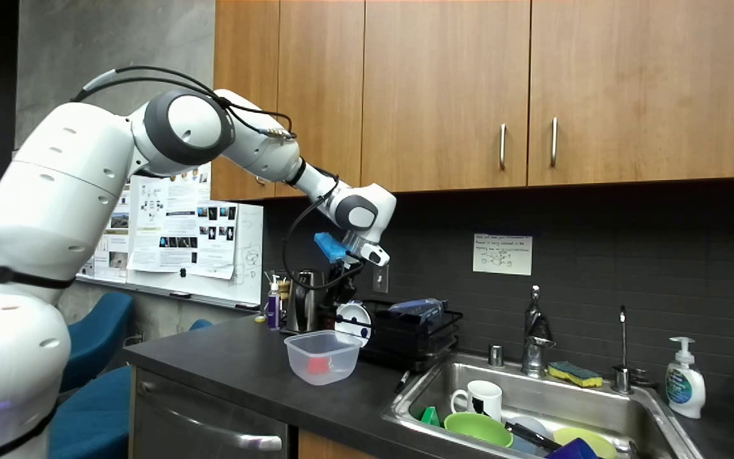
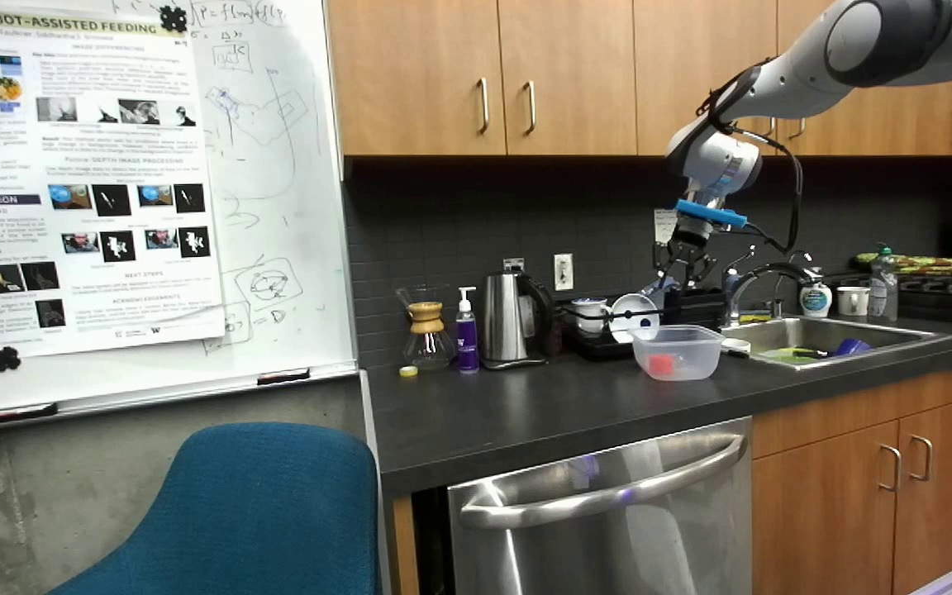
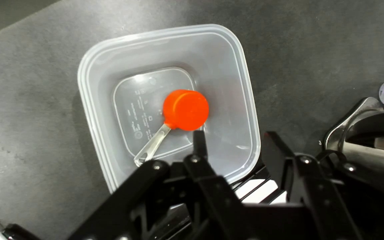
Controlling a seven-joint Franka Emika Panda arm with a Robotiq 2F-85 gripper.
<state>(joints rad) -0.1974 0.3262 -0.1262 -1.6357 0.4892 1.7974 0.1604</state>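
Backsplash (image 1: 590, 248): dark tiles are lining the back edge of the desk (image 2: 484, 430), and wooden cabinets (image 1: 443, 95) are hanging above.
Clear plastic tub (image 3: 225, 76): it is standing mouth up between the front and back edges, near the dish rack (image 1: 415, 341), presumably so its inside stays reachable from above.
Orange measuring cup (image 3: 190, 110): it is lying inside the tub, its bowl seemingly base-up, its metal handle slanting toward the tub's wall; those walls are probably keeping it from sliding about.
Jaws: they are hanging above the tub on its rack side, spread apart, holding nothing; their downward tilt is likely giving the wrist camera its look inside.
Dish rack: it is propping a white dish (image 1: 353, 312) on edge, likely for draining.
Back left corner: an electric kettle (image 2: 503, 318), a purple pump bottle (image 2: 467, 340) and a glass coffee maker (image 2: 426, 318) are standing nearby, perhaps tucked safely from the front edge.
Sink (image 1: 564, 401): it is holding a white mug (image 1: 476, 400) and a green bowl (image 1: 478, 427), while a sponge (image 1: 574, 374) is lying handily beside the faucet (image 1: 536, 341).
Desk surface: it is running dark and matte over a steel dishwasher (image 2: 666, 537).
Room: a whiteboard (image 2: 286, 190) is hanging beyond the left edge, and a blue chair (image 2: 261, 496) is standing by the front left corner.
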